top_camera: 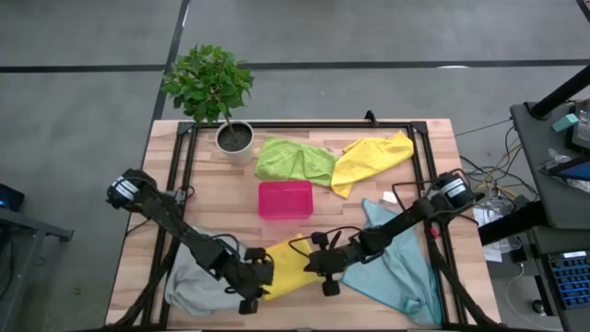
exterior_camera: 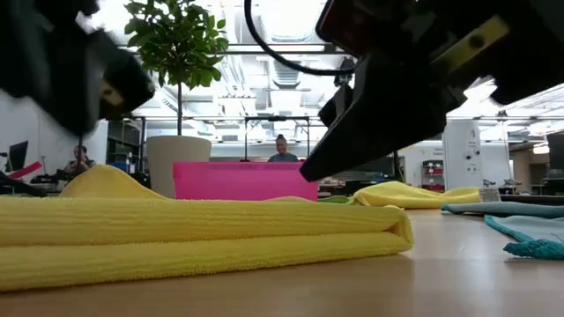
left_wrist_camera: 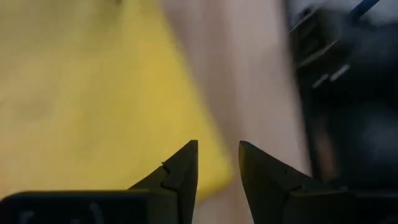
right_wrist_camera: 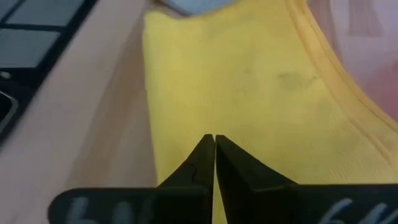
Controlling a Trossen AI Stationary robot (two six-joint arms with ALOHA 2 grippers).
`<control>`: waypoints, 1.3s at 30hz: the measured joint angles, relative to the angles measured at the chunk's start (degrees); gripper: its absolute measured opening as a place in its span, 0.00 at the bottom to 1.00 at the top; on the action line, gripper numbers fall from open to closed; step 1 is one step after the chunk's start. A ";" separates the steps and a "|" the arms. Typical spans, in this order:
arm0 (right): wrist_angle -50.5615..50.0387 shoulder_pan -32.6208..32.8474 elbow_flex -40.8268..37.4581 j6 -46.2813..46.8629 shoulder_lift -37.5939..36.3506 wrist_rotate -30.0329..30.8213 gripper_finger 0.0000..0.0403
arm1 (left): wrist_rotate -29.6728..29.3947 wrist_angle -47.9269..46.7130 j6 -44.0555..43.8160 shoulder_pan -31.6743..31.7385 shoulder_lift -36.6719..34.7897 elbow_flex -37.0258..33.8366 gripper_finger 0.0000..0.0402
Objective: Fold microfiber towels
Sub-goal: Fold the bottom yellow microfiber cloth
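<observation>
The tabletop [top_camera: 212, 198] carries everything. At lower centre of the high view you have the folded yellow towel [top_camera: 288, 267], doubled over in the low view. The left hand [top_camera: 255, 297] at its lower left edge is parted and holds nothing. The right hand [top_camera: 324, 277] at its right edge is closed and empty. If either hand drags, I think the fold could open. No readable writing.

Lab, exposed ceiling ducts [exterior_camera: 291, 84], workstations [exterior_camera: 18, 157]
</observation>
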 joint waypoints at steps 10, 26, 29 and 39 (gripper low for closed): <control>-4.32 2.73 -0.43 4.94 0.91 -1.68 0.02 | 0.31 5.23 -1.51 -2.62 7.18 -0.53 0.25; -16.15 1.93 1.59 3.66 -3.53 0.65 0.02 | 3.14 -0.01 -4.13 -2.51 1.04 -0.09 0.25; -15.95 0.76 2.11 0.72 -4.45 1.36 0.02 | 0.92 -5.48 -2.94 -2.22 -1.24 -0.17 0.25; -9.89 -5.72 2.62 -3.64 -2.39 11.70 0.02 | -21.04 -16.50 0.00 -0.59 -2.33 -0.27 0.25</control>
